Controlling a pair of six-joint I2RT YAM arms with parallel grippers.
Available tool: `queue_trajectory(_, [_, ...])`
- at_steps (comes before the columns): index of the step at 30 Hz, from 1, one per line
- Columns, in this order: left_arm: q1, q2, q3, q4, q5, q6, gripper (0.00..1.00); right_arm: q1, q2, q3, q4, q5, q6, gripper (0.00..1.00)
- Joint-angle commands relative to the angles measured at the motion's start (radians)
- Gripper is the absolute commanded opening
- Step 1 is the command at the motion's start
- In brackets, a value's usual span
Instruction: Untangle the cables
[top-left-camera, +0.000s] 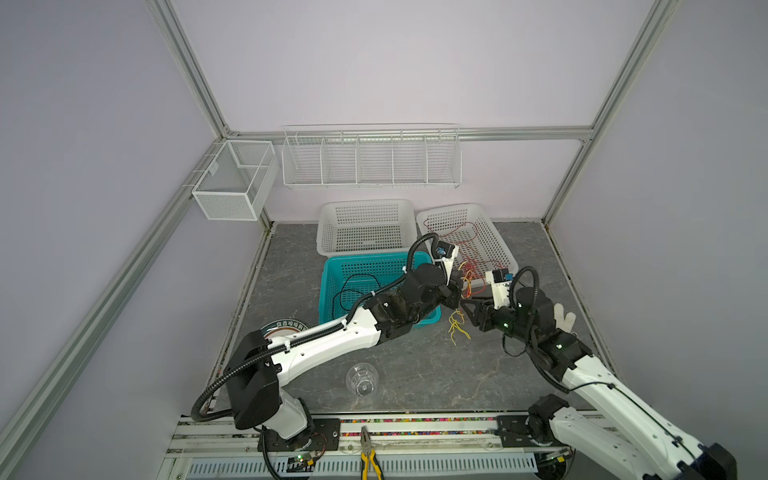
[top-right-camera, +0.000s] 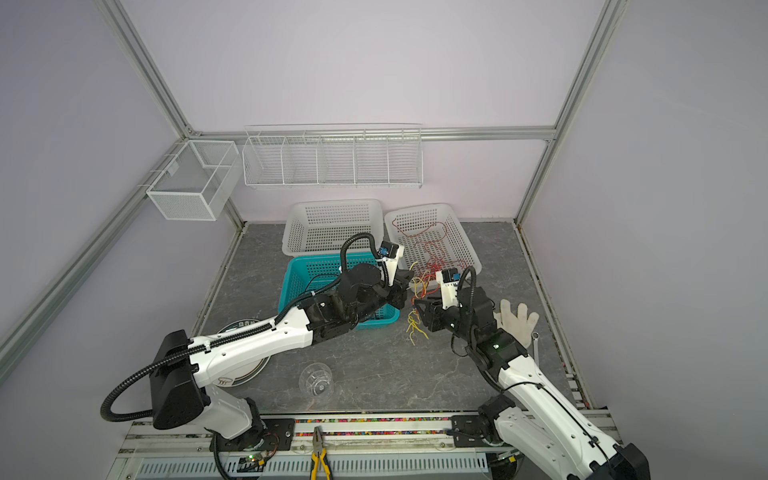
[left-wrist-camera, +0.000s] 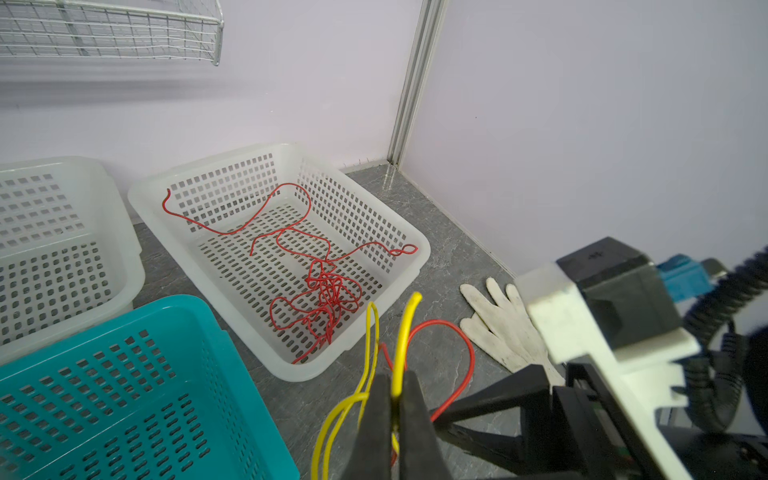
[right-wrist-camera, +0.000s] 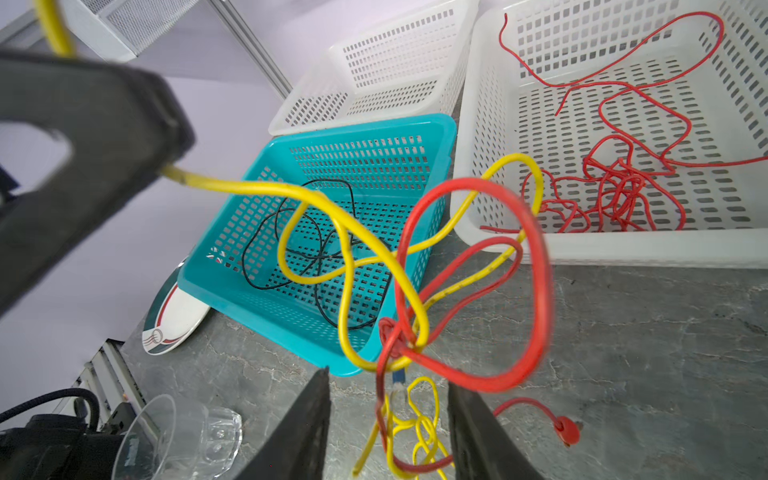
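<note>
White arm shells (top-left-camera: 328, 353) join black joints (top-left-camera: 419, 286), with ribbed black hoses (top-left-camera: 224, 376).

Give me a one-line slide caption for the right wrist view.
Left gripper pinches the yellow cable, whose knot with the red cable hangs before the open right gripper.

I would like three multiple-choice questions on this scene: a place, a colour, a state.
1. Where does the black cable lie? A) teal basket B) white basket C) on the glove
2. Which colour is the cable in the left tool? A) red B) yellow C) black
3. The right tool is: A) shut on a glove B) open C) shut on pliers
1 A: it lies inside that basket. 2 B: a yellow cable is pinched there. 3 B: its jaws stand wide apart.
</note>
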Motion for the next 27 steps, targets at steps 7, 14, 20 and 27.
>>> queue_trajectory(7, [-0.002, -0.011, 0.032, 0.012, -0.003, -0.018, 0.0, 0.015, 0.033, -0.038, 0.117, 0.043, 0.023, 0.38])
queue_trajectory(14, [-0.003, -0.006, 0.037, 0.028, -0.011, -0.014, 0.0, 0.029, 0.089, -0.03, 0.155, 0.056, 0.04, 0.21])
queue_trajectory(20, [-0.003, -0.007, 0.037, 0.029, -0.049, 0.012, 0.0, 0.037, 0.08, -0.04, 0.124, 0.084, 0.035, 0.06])
queue_trajectory(27, [-0.003, -0.03, 0.074, -0.031, -0.135, 0.088, 0.0, 0.036, -0.004, -0.06, -0.088, 0.271, 0.042, 0.06])
